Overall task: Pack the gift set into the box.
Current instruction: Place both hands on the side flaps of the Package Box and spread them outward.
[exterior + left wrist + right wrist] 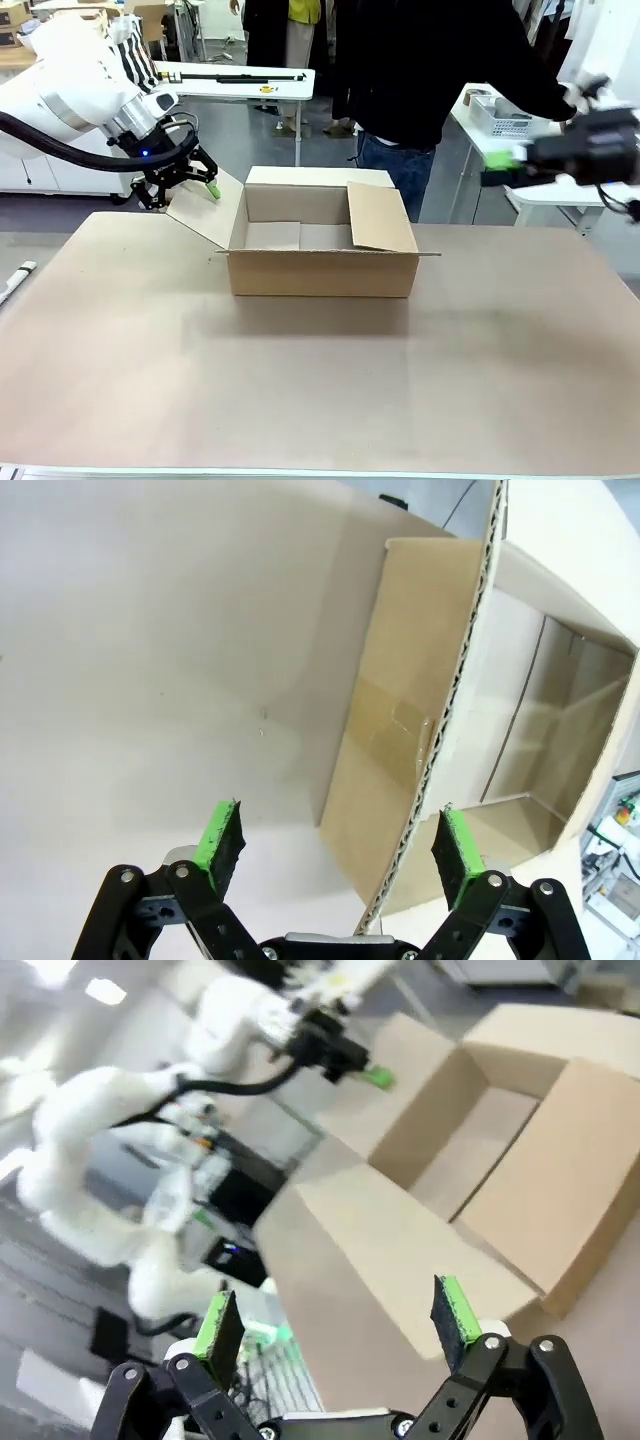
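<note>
Cardboard box (320,272) stood open but empty near the table's (300,380) far edge, with left gripper (187,193) and right gripper (340,1325) gaping, unladen.

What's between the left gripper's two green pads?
The open side flap of the brown cardboard box, its corrugated edge clear of both pads, in the left wrist view.
</note>
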`<action>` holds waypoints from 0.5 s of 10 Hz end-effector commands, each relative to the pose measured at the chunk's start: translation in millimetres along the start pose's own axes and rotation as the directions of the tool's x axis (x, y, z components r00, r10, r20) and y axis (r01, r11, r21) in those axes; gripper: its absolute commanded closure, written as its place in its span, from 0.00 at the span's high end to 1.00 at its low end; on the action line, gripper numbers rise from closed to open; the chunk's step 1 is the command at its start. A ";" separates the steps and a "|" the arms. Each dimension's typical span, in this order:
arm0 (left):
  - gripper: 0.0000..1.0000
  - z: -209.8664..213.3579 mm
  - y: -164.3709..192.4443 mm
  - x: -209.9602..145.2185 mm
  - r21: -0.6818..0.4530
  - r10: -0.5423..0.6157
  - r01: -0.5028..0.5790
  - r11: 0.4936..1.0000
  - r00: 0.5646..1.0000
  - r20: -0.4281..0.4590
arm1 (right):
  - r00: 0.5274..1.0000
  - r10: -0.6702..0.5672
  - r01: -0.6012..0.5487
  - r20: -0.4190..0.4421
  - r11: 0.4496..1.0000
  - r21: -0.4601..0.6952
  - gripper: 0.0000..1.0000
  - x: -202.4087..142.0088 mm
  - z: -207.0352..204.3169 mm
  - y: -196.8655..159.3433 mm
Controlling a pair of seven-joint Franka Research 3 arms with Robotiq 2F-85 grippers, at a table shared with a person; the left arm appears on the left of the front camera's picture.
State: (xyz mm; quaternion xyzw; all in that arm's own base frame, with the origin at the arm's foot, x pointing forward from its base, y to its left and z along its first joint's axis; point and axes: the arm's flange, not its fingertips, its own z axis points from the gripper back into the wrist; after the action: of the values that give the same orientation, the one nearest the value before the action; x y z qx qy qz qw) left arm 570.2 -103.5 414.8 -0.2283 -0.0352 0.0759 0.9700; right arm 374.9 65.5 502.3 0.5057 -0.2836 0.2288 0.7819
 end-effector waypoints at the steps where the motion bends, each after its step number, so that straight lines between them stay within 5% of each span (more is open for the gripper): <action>1: 1.00 2.3 0.1 -0.5 0.011 -0.007 0.007 1.000 1.000 0.010 | 0.985 -0.114 0.064 -0.127 0.936 -0.346 1.00 53.2 -43.6 61.6; 3: 1.00 2.3 0.1 -0.5 0.011 -0.007 0.007 1.000 1.000 0.010 | 0.981 -0.105 -0.014 -0.161 0.797 -0.604 1.00 80.8 -104.5 91.7; 5: 1.00 2.3 0.1 -0.5 0.011 -0.007 0.007 1.000 1.000 0.010 | 0.941 -0.104 -0.171 -0.322 0.675 -0.717 1.00 101.6 -167.1 88.9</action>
State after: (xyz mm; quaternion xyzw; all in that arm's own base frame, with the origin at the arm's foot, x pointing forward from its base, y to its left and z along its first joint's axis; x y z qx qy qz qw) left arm 570.0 -103.7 414.8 -0.2282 -0.0353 0.0757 0.9700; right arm 381.0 231.7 591.6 0.2163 -0.3242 0.1967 0.8997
